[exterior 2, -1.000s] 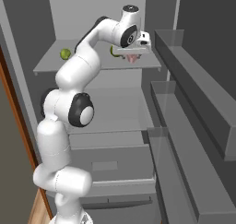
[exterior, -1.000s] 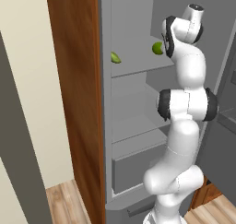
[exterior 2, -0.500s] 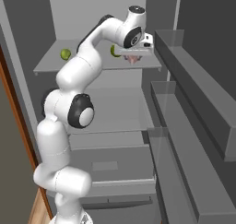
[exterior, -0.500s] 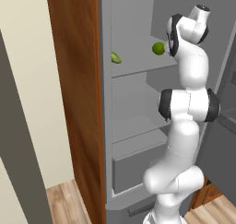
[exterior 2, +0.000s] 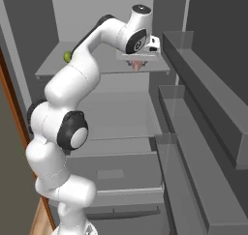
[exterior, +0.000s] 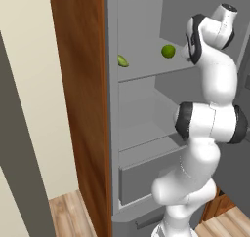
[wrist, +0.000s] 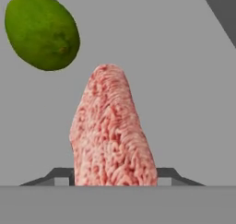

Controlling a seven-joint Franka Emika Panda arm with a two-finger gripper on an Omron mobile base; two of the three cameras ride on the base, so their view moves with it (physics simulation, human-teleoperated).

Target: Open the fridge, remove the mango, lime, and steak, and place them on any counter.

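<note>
The white arm rises in a tall bend, its wrist held high and turned forward; the claw (wrist: pixel 115 176) has its jaws closed on the steak (wrist: pixel 112 138).

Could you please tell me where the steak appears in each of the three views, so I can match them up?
Left base view: the steak cannot be made out behind the arm.
Right base view: the steak hangs below the hand, over the top shelf.
Hand view: the steak rises from the bottom centre, between the fingers.
Landmark shared by the left base and hand views only: the lime on that shelf.
</note>
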